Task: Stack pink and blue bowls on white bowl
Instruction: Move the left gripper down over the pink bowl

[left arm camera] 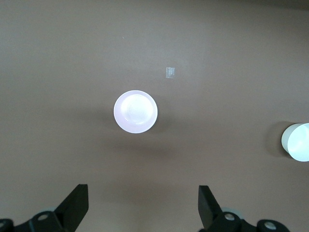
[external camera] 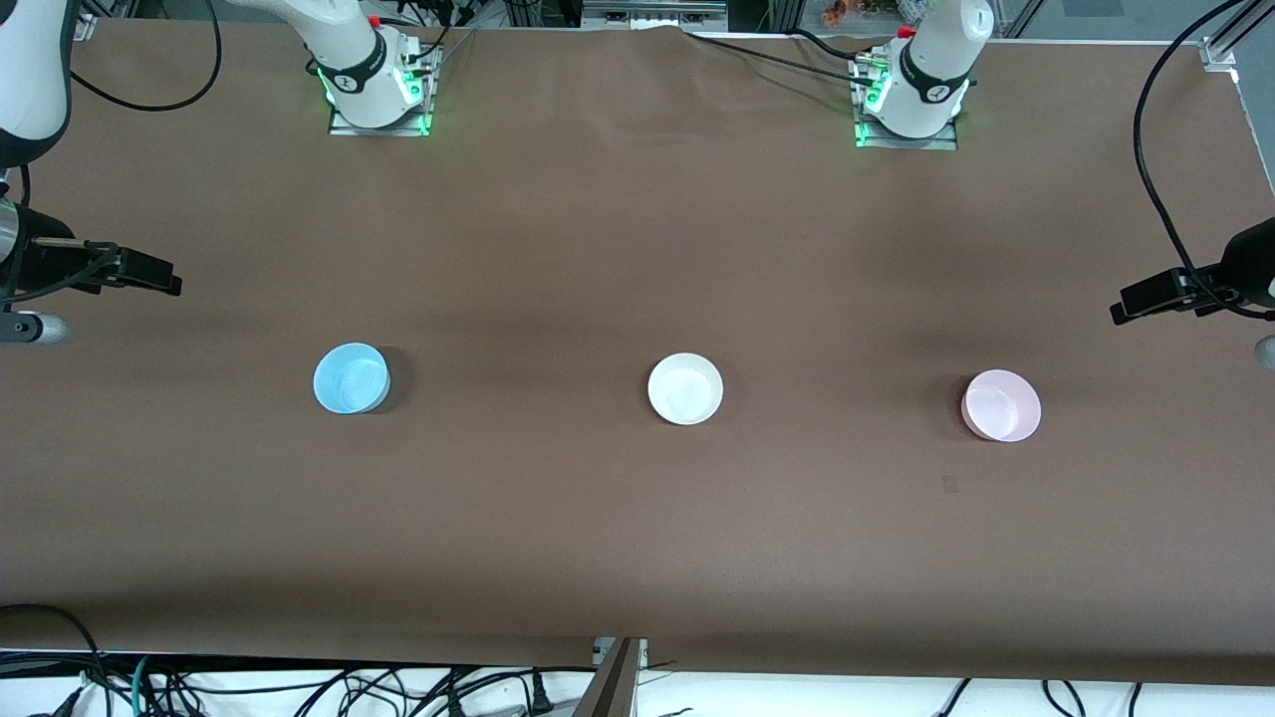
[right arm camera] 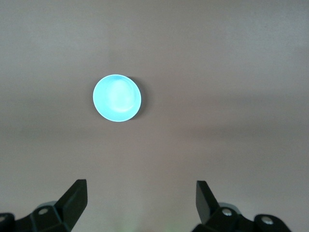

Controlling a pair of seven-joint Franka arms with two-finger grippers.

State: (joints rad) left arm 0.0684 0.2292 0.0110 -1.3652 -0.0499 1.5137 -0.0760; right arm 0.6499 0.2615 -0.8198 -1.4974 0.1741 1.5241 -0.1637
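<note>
Three bowls stand upright in a row on the brown table. The blue bowl point(external camera: 351, 378) is toward the right arm's end, the white bowl point(external camera: 685, 388) is in the middle, and the pink bowl point(external camera: 1001, 405) is toward the left arm's end. My left gripper point(left arm camera: 143, 193) is open and empty, high above the table beside the pink bowl point(left arm camera: 135, 111); the white bowl point(left arm camera: 297, 141) shows at that view's edge. My right gripper point(right arm camera: 141, 191) is open and empty, high above the table beside the blue bowl point(right arm camera: 117, 98). Neither gripper touches a bowl.
A small pale mark point(external camera: 950, 484) lies on the table cover, nearer to the front camera than the pink bowl; it also shows in the left wrist view point(left arm camera: 170, 72). Both arm bases point(external camera: 379, 95) point(external camera: 911, 105) stand along the back edge. Cables hang at the table's ends.
</note>
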